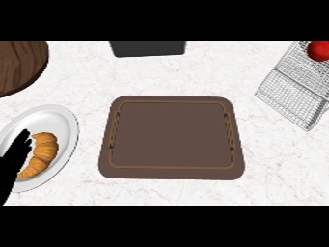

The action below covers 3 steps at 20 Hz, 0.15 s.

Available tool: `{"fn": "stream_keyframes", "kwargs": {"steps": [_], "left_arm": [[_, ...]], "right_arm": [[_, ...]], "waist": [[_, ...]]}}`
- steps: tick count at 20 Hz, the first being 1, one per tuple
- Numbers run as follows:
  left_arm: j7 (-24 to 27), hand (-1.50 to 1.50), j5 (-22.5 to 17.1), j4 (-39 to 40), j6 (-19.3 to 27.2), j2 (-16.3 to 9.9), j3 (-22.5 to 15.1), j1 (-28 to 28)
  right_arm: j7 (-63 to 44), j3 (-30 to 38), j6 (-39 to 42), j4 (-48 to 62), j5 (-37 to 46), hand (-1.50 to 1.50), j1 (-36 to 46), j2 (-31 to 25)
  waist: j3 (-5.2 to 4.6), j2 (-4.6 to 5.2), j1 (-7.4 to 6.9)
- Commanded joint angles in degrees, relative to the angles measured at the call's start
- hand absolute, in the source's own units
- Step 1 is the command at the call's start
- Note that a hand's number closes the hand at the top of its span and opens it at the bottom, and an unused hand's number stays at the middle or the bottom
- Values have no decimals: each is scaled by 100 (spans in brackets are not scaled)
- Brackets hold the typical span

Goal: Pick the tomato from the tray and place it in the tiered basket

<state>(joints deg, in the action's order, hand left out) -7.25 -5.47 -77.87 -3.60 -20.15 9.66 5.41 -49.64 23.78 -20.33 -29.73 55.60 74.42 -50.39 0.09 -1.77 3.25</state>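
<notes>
Tomato (321, 50) sits up in the wire tiered basket (295, 91), well right of the brown tray (172, 174), and the tray shows nothing on it, so the job looks done. Left hand (3, 166) rests left of the tray, fingers straight, over the plate (60, 120) beside the croissant (41, 153). Right hand's out of sight.

Only the left hand (2, 169) shows, at the lower left edge, fingers (19, 141) straight and pointing up.
</notes>
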Motion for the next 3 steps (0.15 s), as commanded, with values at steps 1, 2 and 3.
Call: {"fn": "stream_keyframes", "kwargs": {"steps": [1, 2, 3], "left_arm": [[-153, 0, 13, 35, 66, -9, 43, 51], [22, 0, -80, 77, 51, -43, 203, 103], [-5, 0, -1, 12, 127, 42, 125, 241]], "right_arm": [[178, 325, -218, -877, -567, -150, -381, 317], [333, 534, -12, -1008, -821, -150, -616, 125], [464, 563, 96, -1205, -982, -150, -828, 299]], "waist": [[-5, -64, 201], [-3, -75, 262], [1, -76, 246]]}}
